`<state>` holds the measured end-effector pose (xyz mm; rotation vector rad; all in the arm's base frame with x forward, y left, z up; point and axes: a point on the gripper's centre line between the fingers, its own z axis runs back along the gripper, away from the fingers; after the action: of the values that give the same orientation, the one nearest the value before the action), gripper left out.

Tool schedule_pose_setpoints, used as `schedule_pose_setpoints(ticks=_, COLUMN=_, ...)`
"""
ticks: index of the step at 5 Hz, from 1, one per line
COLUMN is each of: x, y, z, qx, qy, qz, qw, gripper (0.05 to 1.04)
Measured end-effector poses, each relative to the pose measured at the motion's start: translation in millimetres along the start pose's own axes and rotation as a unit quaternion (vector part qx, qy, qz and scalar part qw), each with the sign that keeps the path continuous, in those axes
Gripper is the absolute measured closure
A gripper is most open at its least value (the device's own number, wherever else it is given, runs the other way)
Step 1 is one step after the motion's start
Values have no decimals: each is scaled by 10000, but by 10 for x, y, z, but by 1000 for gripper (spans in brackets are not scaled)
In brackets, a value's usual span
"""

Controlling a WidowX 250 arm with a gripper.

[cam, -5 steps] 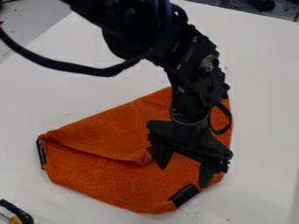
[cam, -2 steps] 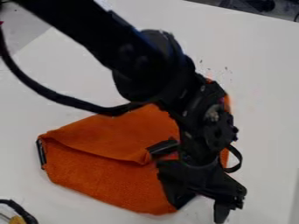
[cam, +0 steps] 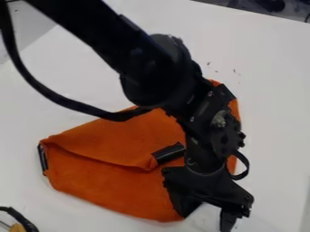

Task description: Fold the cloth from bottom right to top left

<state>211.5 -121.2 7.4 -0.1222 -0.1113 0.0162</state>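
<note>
My gripper (cam: 207, 213) hangs at the lower right of the camera view, over the bottom-right edge of the cloth. Its fingers are spread apart, with the left one over the cloth's edge and the right one beyond it, above the table. The orange cloth (cam: 115, 186) lies in the middle, with a folded layer across its upper part whose tip points to the centre. A black piece (cam: 168, 153) sits at that tip, and another black piece (cam: 42, 157) is on the left edge. The arm hides much of the cloth's right side.
The white table (cam: 79, 99) surrounds the cloth. At the lower-left corner lies a black and yellow object (cam: 18, 222), partly cut off. A dark cable loops from the arm over the table and the cloth's upper edge.
My gripper has moved down and to the right, from over the cloth to its bottom-right edge. The black piece at the fold's tip has come into sight. The cloth looks unmoved.
</note>
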Motion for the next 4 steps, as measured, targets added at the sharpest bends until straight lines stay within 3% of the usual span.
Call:
schedule_pose_setpoints(ticks=1, x=35, y=56, z=-14, qx=103, qy=9, qz=-87, qw=9999, gripper=205)
schedule_pose_setpoints(ticks=2, x=65, y=151, z=-17, qx=347, qy=45, qz=-93, qw=9993, gripper=492)
schedule_pose_setpoints(ticks=3, x=117, y=200, z=-19, qx=611, qy=242, qz=-6, qw=9978, gripper=768)
schedule_pose_setpoints(ticks=4, x=178, y=224, z=-26, qx=803, qy=274, qz=119, qw=9963, gripper=939)
